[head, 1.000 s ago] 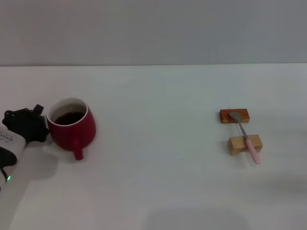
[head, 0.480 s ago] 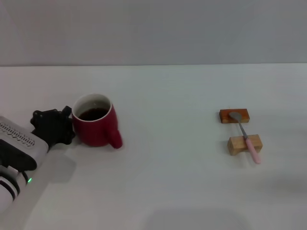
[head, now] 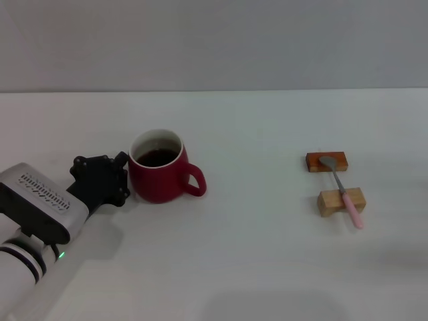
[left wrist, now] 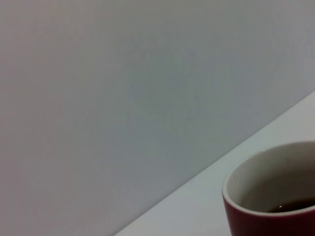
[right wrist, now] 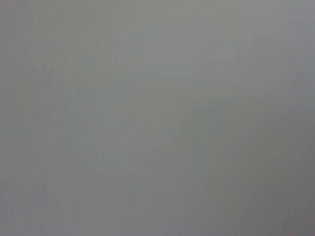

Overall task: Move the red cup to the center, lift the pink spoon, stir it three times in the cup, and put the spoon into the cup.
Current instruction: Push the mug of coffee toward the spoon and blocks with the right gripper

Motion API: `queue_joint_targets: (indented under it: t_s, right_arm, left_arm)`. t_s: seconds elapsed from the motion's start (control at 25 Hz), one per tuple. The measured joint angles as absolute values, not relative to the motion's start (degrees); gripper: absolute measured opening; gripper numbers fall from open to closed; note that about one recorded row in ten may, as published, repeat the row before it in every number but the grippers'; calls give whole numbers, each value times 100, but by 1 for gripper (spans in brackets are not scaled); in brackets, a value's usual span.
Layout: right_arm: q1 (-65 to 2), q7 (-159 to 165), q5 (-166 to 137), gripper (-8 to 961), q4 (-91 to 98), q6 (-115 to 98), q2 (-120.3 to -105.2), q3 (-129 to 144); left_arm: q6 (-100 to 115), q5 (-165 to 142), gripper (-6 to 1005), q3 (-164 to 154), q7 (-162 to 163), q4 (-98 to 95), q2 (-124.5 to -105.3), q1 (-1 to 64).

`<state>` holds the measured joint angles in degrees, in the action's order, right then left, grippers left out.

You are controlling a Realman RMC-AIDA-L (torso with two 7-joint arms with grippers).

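The red cup (head: 160, 177) stands upright on the white table (head: 254, 261), left of the middle, holding dark liquid, with its handle pointing right. My left gripper (head: 122, 176) is black and sits tight against the cup's left side. The left wrist view shows the cup's rim (left wrist: 269, 196) and white inside close up. The pink spoon (head: 342, 190) lies at the right. Its grey bowl rests on a dark wooden block (head: 327, 161) and its pink handle lies across a light wooden block (head: 341, 202). My right gripper is out of view.
A grey wall runs behind the table's far edge. The right wrist view shows only a plain grey surface. Bare tabletop lies between the cup and the two blocks.
The red cup and my left gripper have moved together to the right, toward the middle. The cup has turned, so its handle swung from the front to the right. Spoon and blocks stayed put.
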<state>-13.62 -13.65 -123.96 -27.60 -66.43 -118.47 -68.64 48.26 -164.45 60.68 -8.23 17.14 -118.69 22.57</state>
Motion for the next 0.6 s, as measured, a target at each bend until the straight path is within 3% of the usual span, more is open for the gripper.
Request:
queue_joint_targets:
  t_s: [0.6]
  right_arm:
    - [-1344,-1365,-12420,618,-2798,-6635,-11847,-6864]
  left_arm:
    - [4172,-16469,38,6544,-910,1075,-11838,3358]
